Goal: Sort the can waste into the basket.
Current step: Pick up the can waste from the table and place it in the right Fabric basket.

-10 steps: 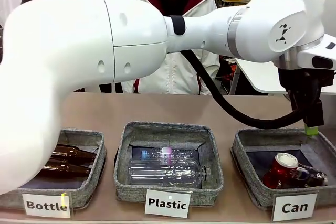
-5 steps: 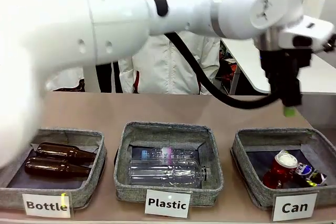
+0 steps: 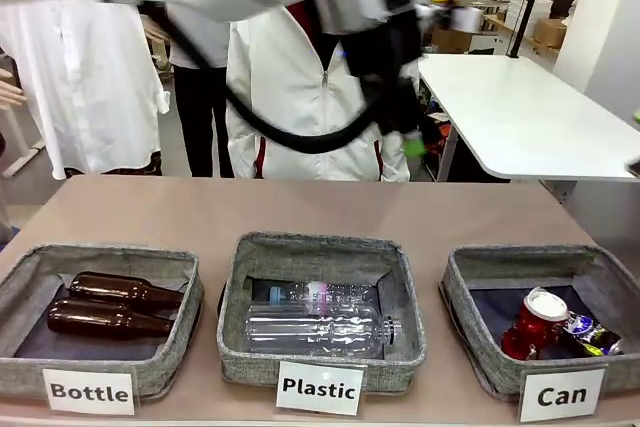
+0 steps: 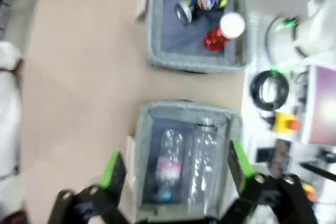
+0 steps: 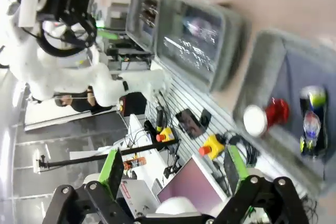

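Both cans lie inside the grey basket labelled "Can" [image 3: 470, 282] at the front right. The red can [image 3: 533, 323] with its silver top leans beside the dark printed can [image 3: 587, 335]. In the front view my left gripper [image 3: 408, 139] hangs high over the far side of the table, behind the middle basket and well clear of the cans. In the left wrist view my left gripper [image 4: 176, 165] is open and empty over the "Plastic" basket [image 4: 140, 145], with the Can basket [image 4: 155, 30], red can [image 4: 219, 34] and dark can [image 4: 202, 2] farther off. My right gripper [image 5: 173, 170] is open, holding nothing, and looks at the Can basket [image 5: 257, 72] from the side.
The "Plastic" basket [image 3: 240, 297] holds clear bottles [image 3: 315, 322]. The "Bottle" basket [image 3: 30, 277] holds two brown glass bottles [image 3: 110, 305]. A person in a white jacket [image 3: 290, 97] stands at the far side. A white table [image 3: 520, 117] is at the back right.
My left arm has risen from just over the Can basket and swung left, so it now hangs behind the middle basket. Both cans stay in the basket.
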You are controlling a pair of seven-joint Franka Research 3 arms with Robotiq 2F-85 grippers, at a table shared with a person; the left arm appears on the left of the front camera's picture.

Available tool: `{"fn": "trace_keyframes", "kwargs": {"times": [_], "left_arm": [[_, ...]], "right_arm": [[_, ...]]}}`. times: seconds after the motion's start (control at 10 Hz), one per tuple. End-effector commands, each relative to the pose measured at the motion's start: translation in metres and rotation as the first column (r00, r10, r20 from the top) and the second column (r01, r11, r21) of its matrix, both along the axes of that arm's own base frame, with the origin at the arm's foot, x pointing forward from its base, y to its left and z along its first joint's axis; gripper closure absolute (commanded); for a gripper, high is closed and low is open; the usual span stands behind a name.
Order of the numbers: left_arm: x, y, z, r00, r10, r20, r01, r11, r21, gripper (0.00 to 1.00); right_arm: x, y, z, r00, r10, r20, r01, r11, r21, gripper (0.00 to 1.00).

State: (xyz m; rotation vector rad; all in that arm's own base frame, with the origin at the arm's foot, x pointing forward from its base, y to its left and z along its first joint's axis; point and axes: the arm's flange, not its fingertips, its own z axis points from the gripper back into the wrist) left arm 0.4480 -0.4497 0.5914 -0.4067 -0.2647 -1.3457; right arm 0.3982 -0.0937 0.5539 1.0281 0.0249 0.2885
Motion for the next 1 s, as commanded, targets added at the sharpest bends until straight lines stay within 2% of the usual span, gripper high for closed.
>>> {"fn": "trace_keyframes", "kwargs": {"times": [0.0, 0.1, 0.2, 0.3, 0.4, 0.5, 0.6, 0.7, 0.9], "left_arm": [[-0.061, 0.115, -0.038, 0.997, 0.073, 0.003, -0.072, 0.983, -0.170, 0.00], [-0.067, 0.163, -0.045, 0.987, 0.160, -0.016, -0.159, 0.958, -0.238, 0.00], [-0.067, 0.205, -0.049, 0.974, 0.213, -0.079, -0.227, 0.925, -0.305, 0.00], [-0.064, 0.246, -0.056, 0.941, 0.256, -0.220, -0.320, 0.885, -0.338, 0.00], [-0.061, 0.282, -0.059, 0.873, 0.273, -0.404, -0.439, 0.799, -0.410, 0.00], [-0.059, 0.318, -0.065, 0.746, 0.239, -0.621, -0.588, 0.674, -0.447, 0.00], [-0.057, 0.344, -0.075, 0.638, 0.242, -0.731, -0.708, 0.558, -0.432, 0.00], [-0.058, 0.368, -0.085, 0.598, 0.144, -0.789, -0.725, 0.517, -0.455, 0.00], [-0.058, 0.414, -0.113, 0.567, -0.036, -0.823, -0.743, 0.410, -0.529, 0.00]], "right_arm": [[0.027, 0.033, 0.006, 0.999, 0.002, 0.049, -0.004, 0.999, 0.040, 0.00], [0.039, 0.063, 0.003, 0.997, 0.013, 0.073, -0.020, 0.996, 0.092, 0.00], [0.047, 0.086, -0.002, 0.992, 0.095, 0.085, -0.112, 0.971, 0.212, 0.00], [0.055, 0.100, -0.011, 0.989, 0.132, 0.065, -0.146, 0.940, 0.310, 0.00], [0.063, 0.104, -0.020, 0.987, 0.160, 0.024, -0.152, 0.863, 0.482, 0.00], [0.072, 0.097, -0.031, 0.997, 0.077, 0.007, -0.069, 0.851, 0.521, 0.00], [0.076, 0.091, -0.042, 1.000, -0.010, -0.004, 0.011, 0.855, 0.518, 0.00], [0.075, 0.091, -0.054, 1.000, -0.023, -0.019, 0.029, 0.866, 0.499, 0.00], [0.067, 0.066, -0.070, 1.000, -0.016, -0.006, 0.017, 0.910, 0.414, 0.00]]}}
